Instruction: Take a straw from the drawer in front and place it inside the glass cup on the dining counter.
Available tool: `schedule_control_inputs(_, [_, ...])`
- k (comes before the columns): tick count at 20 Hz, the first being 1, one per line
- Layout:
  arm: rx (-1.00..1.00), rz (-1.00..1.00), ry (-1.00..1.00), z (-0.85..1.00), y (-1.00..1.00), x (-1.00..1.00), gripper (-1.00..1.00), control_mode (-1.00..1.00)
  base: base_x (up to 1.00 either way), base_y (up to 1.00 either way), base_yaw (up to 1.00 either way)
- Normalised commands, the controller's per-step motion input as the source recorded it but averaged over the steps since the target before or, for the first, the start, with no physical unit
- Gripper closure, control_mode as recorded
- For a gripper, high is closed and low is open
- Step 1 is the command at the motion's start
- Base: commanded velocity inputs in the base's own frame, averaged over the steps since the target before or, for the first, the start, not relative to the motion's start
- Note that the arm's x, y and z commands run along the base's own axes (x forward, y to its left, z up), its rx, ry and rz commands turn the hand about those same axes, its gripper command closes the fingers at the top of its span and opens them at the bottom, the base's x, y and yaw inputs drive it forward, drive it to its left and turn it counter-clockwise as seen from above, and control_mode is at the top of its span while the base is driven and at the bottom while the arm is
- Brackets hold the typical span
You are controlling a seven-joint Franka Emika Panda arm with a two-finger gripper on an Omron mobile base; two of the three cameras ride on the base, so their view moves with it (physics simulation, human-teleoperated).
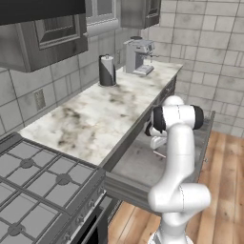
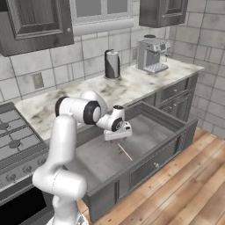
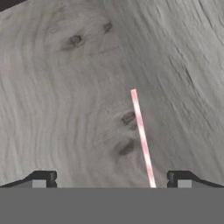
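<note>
Kitchen, drawer [image 2: 176, 132] pulled out, straw [image 3: 142, 138] lying flat inside; my gripper [image 3: 111, 180] hangs open above it. Grasp and cup drop not yet done.

Over the open drawer [image 2: 145, 132]

My gripper [image 2: 117, 136] hangs above its grey floor — the pink straw [image 2: 125, 151] lies flat just below, towards the near side.

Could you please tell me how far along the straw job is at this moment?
Done: the drawer stands pulled out, and the straw lies flat on its grey floor. In hand: the open hand hovers just above the straw, which the hand view shows between the fingertips, not yet gripped. Left: closing on the straw, lifting it out and carrying it to the glass cup on the dining counter.
</note>
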Motion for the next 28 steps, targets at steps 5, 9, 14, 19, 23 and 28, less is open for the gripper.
schedule_control_inputs(5, [0.0,0.0,0.0,-0.24,0.0,0.26,-1.0,-1.0,0.0,0.0,0.0])
schedule_control_inputs(9, [0.0,0.0,0.0,-0.2,-0.03,0.26,-1.0,-1.0,0.0,0.0,0.0])
schedule_control_inputs(14, [0.0,0.0,0.0,-0.23,-0.01,0.14,-1.0,-1.0,0.0,0.0,0.0])
schedule_control_inputs(19, [0.0,0.0,0.0,-0.25,0.0,0.16,-1.0,-1.0,0.0,0.0,0.0])
schedule_control_inputs(23, [0.0,0.0,0.0,-0.25,0.0,0.09,-1.0,-1.0,0.0,0.0,0.0])
schedule_control_inputs(28, [0.0,0.0,0.0,-0.26,0.0,0.06,-1.0,-1.0,0.0,0.0,0.0])
